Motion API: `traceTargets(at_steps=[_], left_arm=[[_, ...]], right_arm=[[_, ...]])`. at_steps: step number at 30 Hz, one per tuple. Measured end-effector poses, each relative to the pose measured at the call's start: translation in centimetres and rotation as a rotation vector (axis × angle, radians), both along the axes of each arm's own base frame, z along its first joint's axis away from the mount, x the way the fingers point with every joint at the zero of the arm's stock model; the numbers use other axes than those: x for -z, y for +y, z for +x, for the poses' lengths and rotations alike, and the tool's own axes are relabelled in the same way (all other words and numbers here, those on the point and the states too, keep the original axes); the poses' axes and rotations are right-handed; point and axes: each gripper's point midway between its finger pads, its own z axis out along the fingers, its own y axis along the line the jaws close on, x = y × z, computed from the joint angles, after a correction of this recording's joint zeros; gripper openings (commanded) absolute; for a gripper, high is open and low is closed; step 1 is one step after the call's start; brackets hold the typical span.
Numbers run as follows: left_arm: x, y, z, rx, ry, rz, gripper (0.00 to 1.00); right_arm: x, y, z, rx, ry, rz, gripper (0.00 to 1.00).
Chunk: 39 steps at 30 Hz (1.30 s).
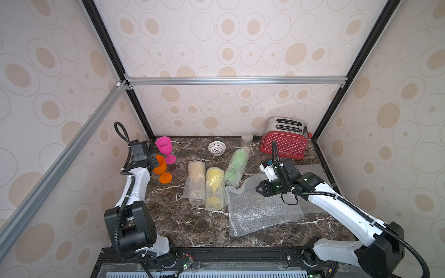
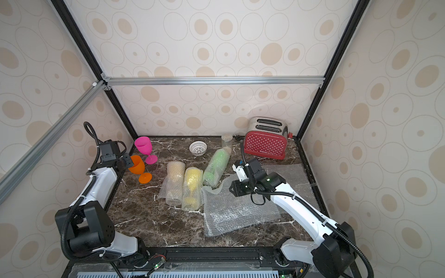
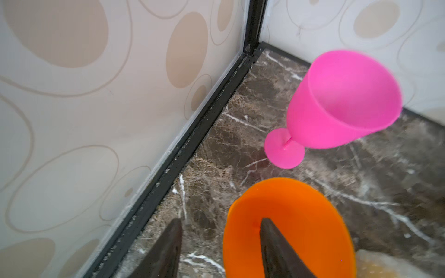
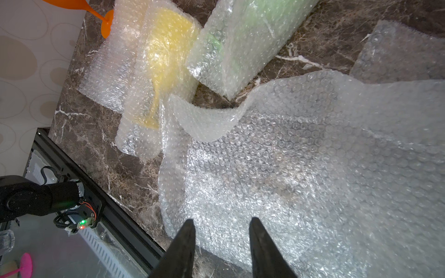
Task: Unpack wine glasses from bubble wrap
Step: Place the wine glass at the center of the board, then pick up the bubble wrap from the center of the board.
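Orange goblet [image 1: 160,166] [image 2: 137,165] [image 3: 301,204]: out of its wrap, standing on its round foot at the left edge of the table, just in front of the pink one.
Pink goblet [image 1: 163,144] [image 2: 143,144] [image 3: 344,101]: also bare and upright, in the far left corner, beside the orange goblet.
Left gripper [image 1: 155,163] [image 3: 221,219]: at the orange goblet's rim with its jaws apart. One finger is inside the bowl and the other outside, with tabletop showing between that one and the cup. I can't tell whether the inner finger touches the wall.
Yellow roll [image 1: 213,187] [image 2: 192,186] [image 4: 163,60]: a bright yellow goblet lying in bubble wrap mid-table, its foot toward the front.
Amber roll [image 1: 196,183] [image 2: 174,183] [image 4: 113,60]: a wrapped tube pressed against the yellow roll on its left side.
Green roll [image 1: 236,166] [image 2: 215,166] [image 4: 240,36]: a wrapped green goblet lying slantwise to the right of the yellow roll, its far end up by the clear jar.
Flat sheet [image 1: 260,211] [image 2: 236,211] [image 4: 289,168]: loose bubble wrap spread on the front right, one corner curled up near the rolls.
Second sheet [image 1: 310,168] [image 2: 289,171] [image 4: 397,53]: lying flat behind the right arm, in front of the toaster.
Right gripper [image 1: 258,189] [image 2: 231,189] [image 4: 221,220]: over the flat sheet, jaws parted with nothing between them.
Back row: white lattice bowl [image 1: 217,147], clear jar [image 1: 246,140], red toaster [image 1: 284,142].
Table [image 1: 180,228]: dark veined marble.
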Motion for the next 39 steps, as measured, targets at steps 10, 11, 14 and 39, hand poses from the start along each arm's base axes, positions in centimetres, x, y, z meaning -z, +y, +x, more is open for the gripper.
traceTargets(at_steps=[10, 11, 14, 39], left_arm=[[-6.9, -5.0, 0.1, 0.179, -0.144, -0.083, 0.65], [-7.2, -6.6, 0.0, 0.220, -0.146, -0.093, 0.65], [-7.0, -12.0, -0.7, 0.352, -0.148, -0.138, 0.65], [10.6, -38.8, -21.2, 0.873, 0.176, -0.699, 0.65]], right_arm=[[1.7, -2.3, 1.0, 0.148, 0.091, -0.068, 0.41], [2.0, -2.7, 1.1, 0.167, 0.104, -0.080, 0.41], [3.0, -3.8, 1.0, 0.221, 0.148, -0.131, 0.44], [6.4, -13.4, -1.5, 0.618, 0.241, -0.235, 0.54]])
